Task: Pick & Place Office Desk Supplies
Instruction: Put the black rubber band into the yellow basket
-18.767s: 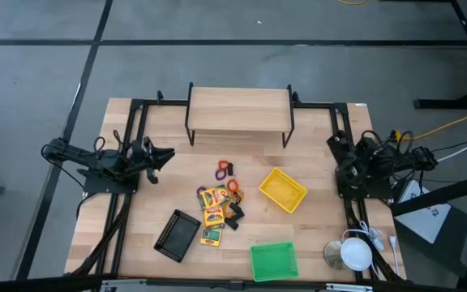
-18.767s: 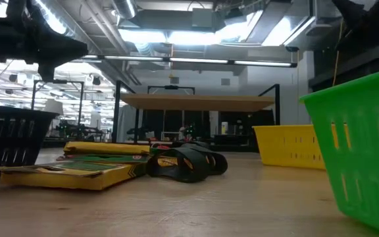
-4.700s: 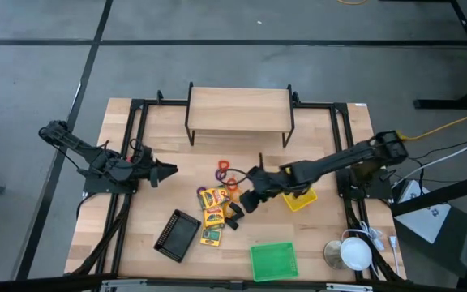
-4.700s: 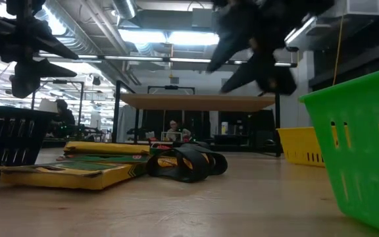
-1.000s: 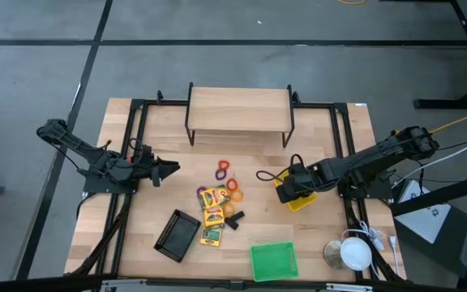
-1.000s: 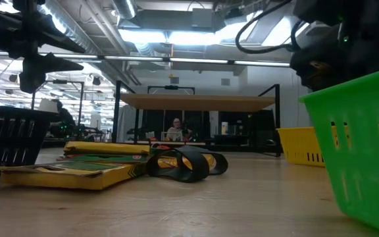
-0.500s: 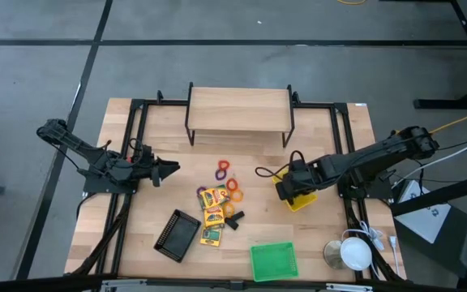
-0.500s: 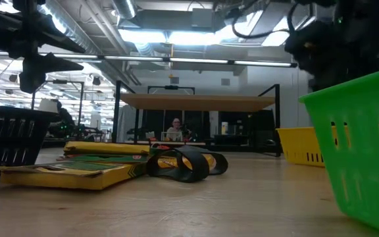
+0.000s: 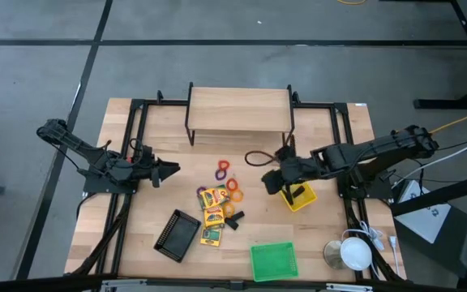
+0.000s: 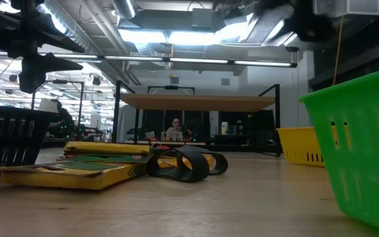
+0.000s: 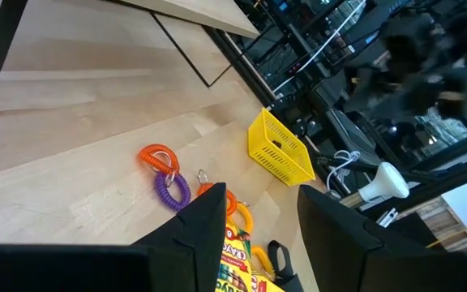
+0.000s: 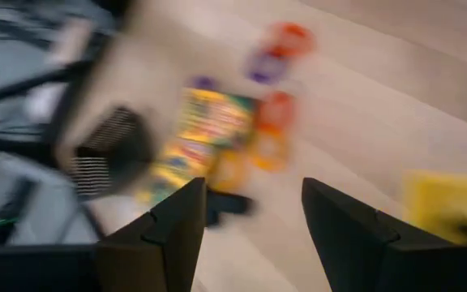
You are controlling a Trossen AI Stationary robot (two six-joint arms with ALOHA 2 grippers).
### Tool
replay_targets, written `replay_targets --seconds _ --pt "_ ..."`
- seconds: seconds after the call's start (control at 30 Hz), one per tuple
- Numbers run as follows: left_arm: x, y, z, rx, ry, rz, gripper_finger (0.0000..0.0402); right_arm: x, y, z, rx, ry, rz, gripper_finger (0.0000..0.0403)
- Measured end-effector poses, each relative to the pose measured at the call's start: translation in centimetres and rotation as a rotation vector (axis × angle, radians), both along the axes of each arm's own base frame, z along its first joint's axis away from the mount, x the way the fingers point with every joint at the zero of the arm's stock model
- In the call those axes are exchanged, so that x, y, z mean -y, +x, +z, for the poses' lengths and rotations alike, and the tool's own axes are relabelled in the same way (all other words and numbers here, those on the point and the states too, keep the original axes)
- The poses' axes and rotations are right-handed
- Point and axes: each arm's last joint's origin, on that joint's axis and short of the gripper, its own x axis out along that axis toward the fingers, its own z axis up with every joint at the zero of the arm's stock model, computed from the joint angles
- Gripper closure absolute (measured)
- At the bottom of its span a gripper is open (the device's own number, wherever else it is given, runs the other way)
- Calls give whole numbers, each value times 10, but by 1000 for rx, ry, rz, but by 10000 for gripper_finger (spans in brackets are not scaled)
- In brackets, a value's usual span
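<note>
Crayon boxes [image 9: 211, 212] blur in your right wrist view; right gripper [image 9: 271, 183] beside yellow bin [image 9: 298, 195], fingers apart, empty; left gripper [image 9: 171, 169] likewise parted.

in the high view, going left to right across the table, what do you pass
left claw → black mesh tray → crayon boxes → green bin → right claw over the table → yellow bin → white object at the table's right edge
</note>
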Motion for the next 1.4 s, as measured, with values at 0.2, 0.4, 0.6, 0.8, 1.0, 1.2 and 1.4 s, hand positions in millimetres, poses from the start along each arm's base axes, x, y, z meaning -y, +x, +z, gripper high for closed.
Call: replay_targets --seconds 0.2,0.4,0.6,0.8,1.0,1.2,1.4 --pt "0 0 0 1 -7 -1 252 -5 30 -21 18 -5 136 197" --pt "1 0 -1 -5 -19 -19 252 -24 71 -71 6 -49 500 216" --pt "1 0 -2 -13 -22 -22 252 -35 97 -105 5 -99 803 236" --pt "1 0 -3 -25 -22 -19 252 -41 111 -123 7 -125 975 241" --pt "1 0 -6 -53 -24 -12 252 -42 115 -136 -25 -139 1006 241" --pt "1 1 -7 -60 -27 -5 252 -39 115 -137 -39 -133 1002 241" --pt "1 1 -8 -61 -30 -3 252 -29 113 -139 -92 -105 963 241"
